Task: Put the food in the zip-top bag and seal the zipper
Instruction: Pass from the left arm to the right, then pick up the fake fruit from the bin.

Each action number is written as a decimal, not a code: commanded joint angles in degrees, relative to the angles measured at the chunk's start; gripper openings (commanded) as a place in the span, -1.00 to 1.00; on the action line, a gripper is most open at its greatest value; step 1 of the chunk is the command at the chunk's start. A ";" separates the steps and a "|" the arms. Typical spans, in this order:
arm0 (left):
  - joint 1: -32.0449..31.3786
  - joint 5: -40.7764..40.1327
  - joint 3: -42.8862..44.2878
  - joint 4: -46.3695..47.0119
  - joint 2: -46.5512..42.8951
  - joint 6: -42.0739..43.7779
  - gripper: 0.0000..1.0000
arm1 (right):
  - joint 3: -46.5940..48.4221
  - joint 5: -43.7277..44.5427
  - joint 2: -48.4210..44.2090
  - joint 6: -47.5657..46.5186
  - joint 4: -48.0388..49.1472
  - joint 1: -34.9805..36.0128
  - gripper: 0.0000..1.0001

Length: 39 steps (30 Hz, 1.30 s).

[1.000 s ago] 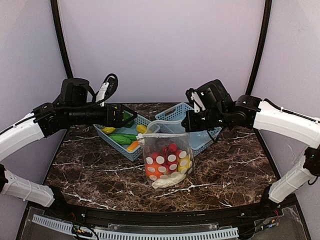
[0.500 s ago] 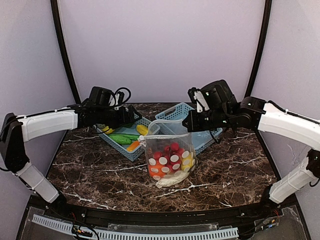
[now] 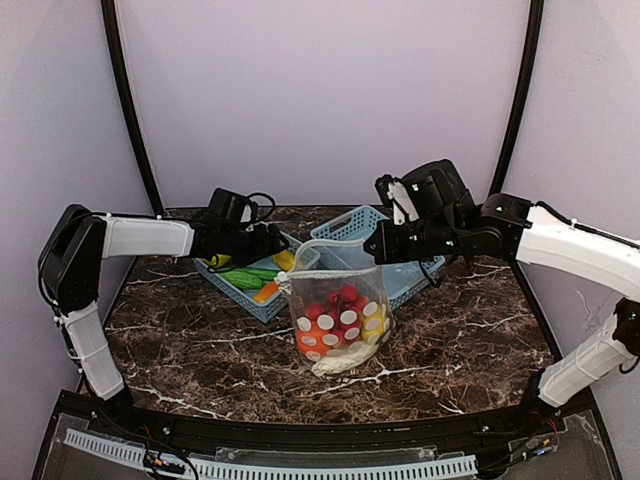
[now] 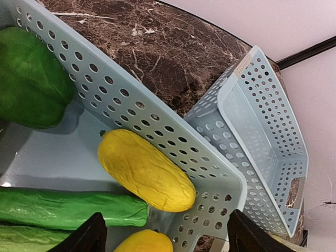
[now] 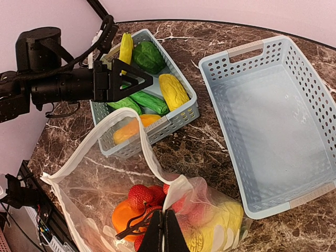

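The zip-top bag (image 3: 338, 312) stands upright with its mouth open, and my right gripper (image 5: 166, 224) is shut on its zipper rim (image 5: 143, 143). Inside lie red strawberries (image 5: 139, 193), an orange (image 5: 122, 216) and a yellow piece (image 5: 223, 220); a white piece (image 3: 333, 365) rests at the bottom. My left gripper (image 4: 165, 239) hangs open over the left basket (image 4: 157, 118), right above a yellow fruit (image 4: 147, 170). An orange-yellow piece (image 4: 144, 242), green cucumbers (image 4: 68, 210) and a green pepper (image 4: 31, 79) share that basket. In the top view the left gripper (image 3: 280, 243) sits over the basket's right end.
An empty light-blue basket (image 5: 273, 121) stands to the right of the food basket, behind the bag. The left basket (image 3: 240, 297) stands a little apart from it. Dark marble tabletop (image 3: 180, 350) lies in front of the bag.
My left arm has swung right and down until its gripper hangs over the food basket, jaws narrowing a little. The right gripper and bag have barely moved.
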 commanded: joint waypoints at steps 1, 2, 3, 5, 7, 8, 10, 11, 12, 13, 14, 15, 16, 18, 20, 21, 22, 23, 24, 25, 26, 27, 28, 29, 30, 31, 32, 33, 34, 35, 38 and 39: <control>1.07 -2.74 2.79 0.23 2.61 1.02 0.58 | -0.28 -0.65 -1.11 -0.34 2.73 -0.29 -1.00; 1.20 -2.93 3.23 0.01 3.63 1.25 0.54 | -0.28 -0.65 -1.04 -0.38 2.74 -0.30 -1.00; 1.52 -2.86 3.37 0.08 4.18 1.19 0.53 | -0.28 -0.73 -1.00 -0.30 2.81 -0.28 -1.00; 2.22 -2.11 3.72 0.81 5.56 0.73 0.49 | -0.18 -0.82 -0.82 -0.37 2.86 -0.28 -1.00; 2.62 -1.42 3.77 2.05 6.55 0.25 0.47 | 0.01 -0.93 -0.62 -0.37 2.87 -0.28 -1.00; 2.70 -0.91 3.82 2.55 7.04 0.27 0.47 | -0.05 -0.97 -0.56 -0.37 2.93 -0.28 -1.00; 2.84 -0.64 4.30 2.95 7.86 0.51 0.47 | -0.09 -1.09 -0.44 -0.27 2.95 -0.28 -1.00; 2.92 -0.57 4.77 2.80 8.14 0.69 0.47 | -0.10 -1.19 -0.34 -0.28 3.00 -0.28 -1.00; 3.15 -0.33 5.02 2.75 8.82 0.73 0.47 | 0.03 -1.29 -0.25 -0.22 3.03 -0.28 -1.00; 3.30 -0.16 5.32 2.69 9.15 0.59 0.46 | -0.05 -1.33 -0.18 -0.16 3.04 -0.28 -1.00; 3.58 0.30 5.39 2.82 9.73 0.42 0.44 | 0.01 -1.43 -0.14 -0.16 3.04 -0.28 -1.00; 3.73 0.51 5.37 3.21 10.20 0.07 0.42 | -0.09 -1.51 -0.14 -0.10 3.17 -0.28 -1.00; 3.88 0.91 5.41 3.35 10.41 -0.06 0.40 | -0.10 -1.53 -0.14 -0.07 3.15 -0.28 -1.00; 3.95 1.48 5.56 3.88 10.85 -0.36 0.38 | -0.26 -1.62 -0.14 -0.02 3.17 -0.28 -1.00; 3.96 2.55 5.70 4.92 11.28 -0.61 0.38 | -0.32 -1.61 -0.15 0.10 3.26 -0.30 -1.00; 3.96 3.29 5.89 5.63 11.73 -0.80 0.37 | -0.36 -1.66 -0.13 0.06 3.22 -0.28 -1.00; 3.96 3.54 6.07 5.79 12.01 -0.89 0.37 | -0.36 -1.76 -0.04 0.10 3.24 -0.28 -1.00; 3.96 4.11 6.57 5.75 12.64 -0.91 0.34 | -0.36 -1.82 0.10 0.05 3.22 -0.28 -1.00; 3.96 4.35 6.89 5.59 12.95 -0.95 0.33 | -0.32 -1.94 0.17 0.08 3.26 -0.30 -1.00; 3.96 4.86 7.35 5.51 13.56 -1.06 0.29 | -0.27 -1.97 0.20 0.09 3.29 -0.30 -1.00; 3.96 5.16 7.46 5.90 13.76 -1.24 0.26 | -0.32 -2.13 0.21 0.13 3.30 -0.28 -1.00; 3.96 5.76 7.47 6.19 14.16 -1.66 0.22 | -0.36 -2.15 0.16 0.18 3.30 -0.28 -1.00; 4.01 6.01 7.47 6.69 14.28 -1.80 0.21 | -0.36 -2.08 0.21 0.22 3.42 -0.28 -1.00; 3.98 6.26 7.52 6.85 14.59 -2.11 0.20 | -0.36 -2.07 0.19 0.29 3.42 -0.28 -1.00; 3.97 6.26 7.75 6.92 14.76 -2.16 0.20 | -0.36 -2.07 0.19 0.33 3.41 -0.28 -1.00; 3.97 6.21 7.92 6.83 15.18 -2.18 0.19 | -0.34 -2.14 0.19 0.34 3.44 -0.28 -1.00; 4.01 6.19 8.44 6.65 15.36 -2.20 0.19 | -0.36 -2.19 0.25 0.31 3.47 -0.28 -1.00; 3.98 6.31 8.71 6.61 15.87 -2.21 0.19 | -0.29 -2.26 0.32 0.28 3.48 -0.24 -1.00; 3.97 6.41 9.23 6.53 16.46 -2.32 0.20 | -0.25 -2.17 0.38 0.25 3.52 -0.27 -1.00; 3.97 6.65 9.45 6.55 16.71 -2.53 0.20 | -0.23 -2.26 0.39 0.24 3.53 -0.26 -1.00; 3.96 7.27 9.99 7.38 17.82 -3.39 0.18 | -0.36 -2.15 0.38 0.38 3.48 -0.28 -1.00; 3.96 7.65 10.01 7.72 17.96 -3.55 0.16 | -0.36 -2.16 0.34 0.45 3.50 -0.28 -1.00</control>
